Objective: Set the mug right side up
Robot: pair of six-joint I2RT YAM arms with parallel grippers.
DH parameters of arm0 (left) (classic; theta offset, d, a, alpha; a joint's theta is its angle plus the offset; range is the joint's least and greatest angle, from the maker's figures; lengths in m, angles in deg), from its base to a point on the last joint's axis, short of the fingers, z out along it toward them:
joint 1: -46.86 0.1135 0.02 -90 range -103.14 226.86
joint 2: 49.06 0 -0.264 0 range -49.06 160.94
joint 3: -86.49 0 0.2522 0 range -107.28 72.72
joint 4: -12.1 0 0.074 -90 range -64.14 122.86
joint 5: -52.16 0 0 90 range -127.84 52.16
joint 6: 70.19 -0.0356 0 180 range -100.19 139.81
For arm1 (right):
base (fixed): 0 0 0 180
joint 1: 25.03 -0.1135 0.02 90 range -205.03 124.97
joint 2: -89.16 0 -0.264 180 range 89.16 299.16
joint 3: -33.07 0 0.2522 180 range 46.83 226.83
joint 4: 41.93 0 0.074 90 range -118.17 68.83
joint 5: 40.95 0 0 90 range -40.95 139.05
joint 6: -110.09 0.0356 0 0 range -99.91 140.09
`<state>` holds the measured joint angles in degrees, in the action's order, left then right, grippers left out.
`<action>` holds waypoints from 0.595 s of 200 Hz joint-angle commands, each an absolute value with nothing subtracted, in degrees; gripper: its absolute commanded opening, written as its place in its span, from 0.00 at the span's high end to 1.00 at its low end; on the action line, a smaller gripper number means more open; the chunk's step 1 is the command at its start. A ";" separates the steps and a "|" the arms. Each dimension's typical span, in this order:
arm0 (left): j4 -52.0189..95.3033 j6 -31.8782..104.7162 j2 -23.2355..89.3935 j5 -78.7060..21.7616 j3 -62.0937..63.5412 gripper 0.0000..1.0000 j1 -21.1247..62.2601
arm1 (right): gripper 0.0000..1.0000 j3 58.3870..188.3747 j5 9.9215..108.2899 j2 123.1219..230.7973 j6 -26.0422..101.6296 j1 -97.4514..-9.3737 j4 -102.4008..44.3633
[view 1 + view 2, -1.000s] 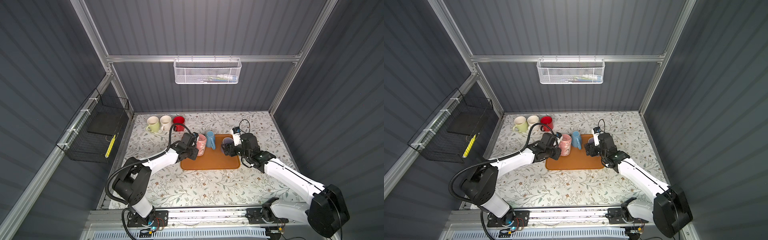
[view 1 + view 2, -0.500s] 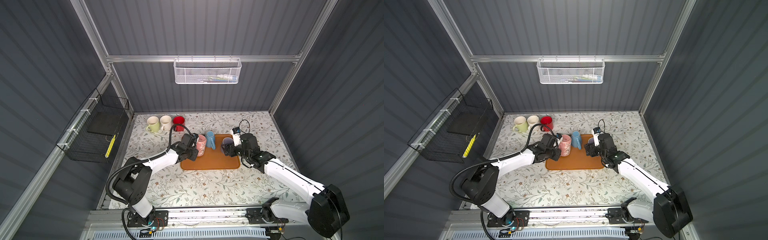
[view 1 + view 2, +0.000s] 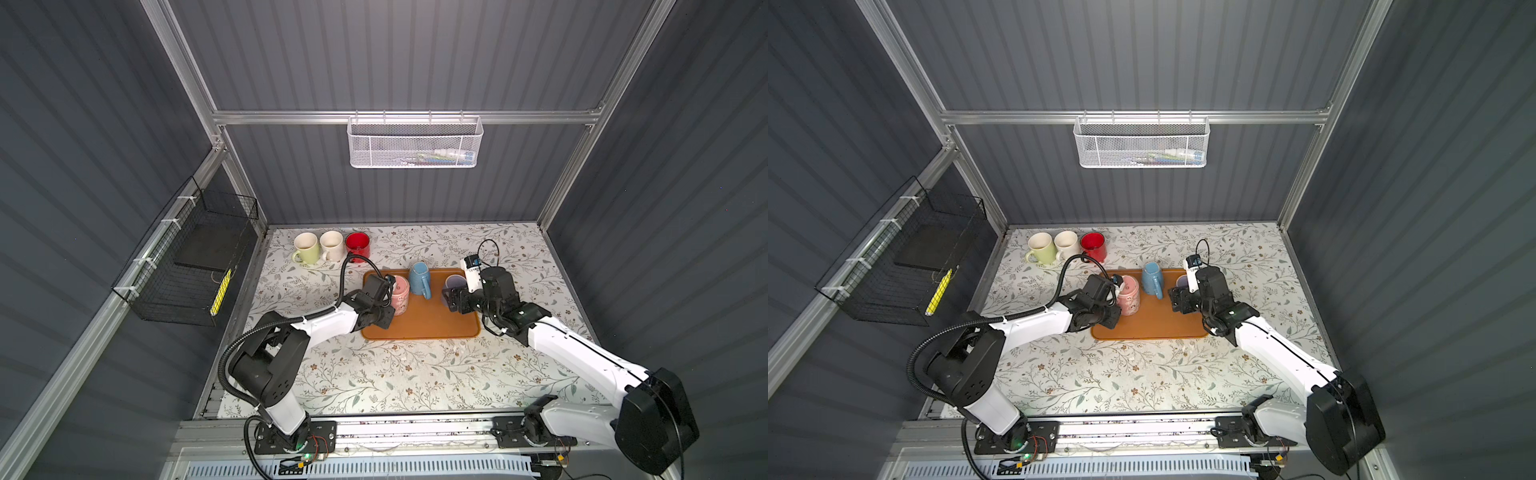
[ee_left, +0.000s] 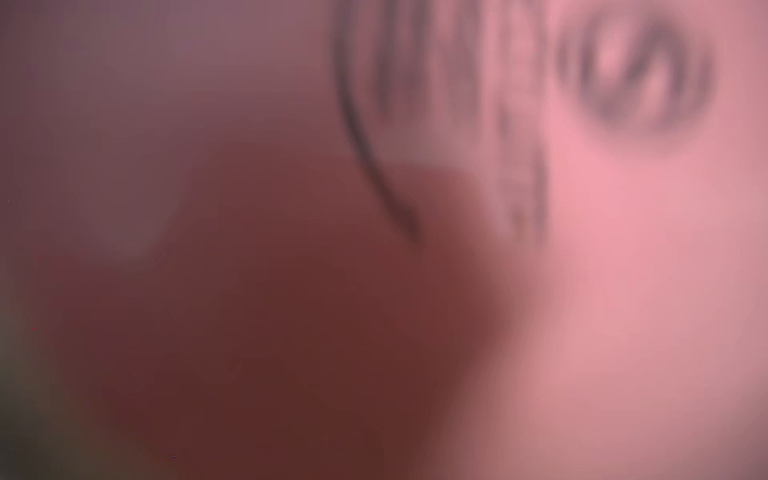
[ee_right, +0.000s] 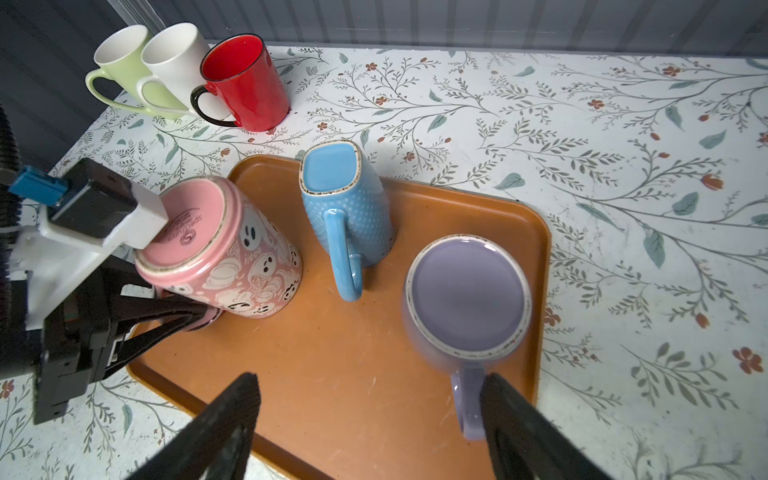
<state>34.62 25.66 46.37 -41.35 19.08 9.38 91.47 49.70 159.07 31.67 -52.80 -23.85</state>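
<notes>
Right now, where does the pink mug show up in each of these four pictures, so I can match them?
In a top view: the pink mug is at the left end of the orange tray.
In a top view: the pink mug is in the same place, at the tray's left end.
Left wrist: the pink mug fills the picture as a close blur.
Right wrist: the pink mug is tilted, base up.
Shared landmark: the blue mug next to it, which cannot be made out in the left wrist view.

The left mug (image 3: 400, 296), middle mug (image 3: 417, 279) and right mug (image 3: 455, 282) are arranged on the tray (image 3: 424, 326). Three further mugs (image 3: 331, 246) are grouped behind it, leftward.
</notes>
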 commanded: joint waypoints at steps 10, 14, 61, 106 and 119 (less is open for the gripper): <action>35.91 25.75 46.65 -42.33 20.01 0.66 9.15 | 0.15 91.41 49.16 159.62 32.05 -52.59 -24.04; 36.04 25.66 46.65 -42.33 20.00 0.65 9.15 | 0.15 91.39 49.18 159.65 32.07 -52.62 -24.05; 38.49 24.00 47.00 -42.14 20.30 0.61 9.15 | 0.15 91.32 49.16 159.87 32.05 -52.54 -24.21; 39.25 22.54 47.24 -41.44 20.69 0.61 9.15 | 0.15 91.21 49.32 160.30 32.27 -52.53 -24.74; 38.95 22.54 47.67 -41.44 20.62 0.61 9.15 | 0.15 91.21 49.47 160.35 32.32 -52.53 -24.87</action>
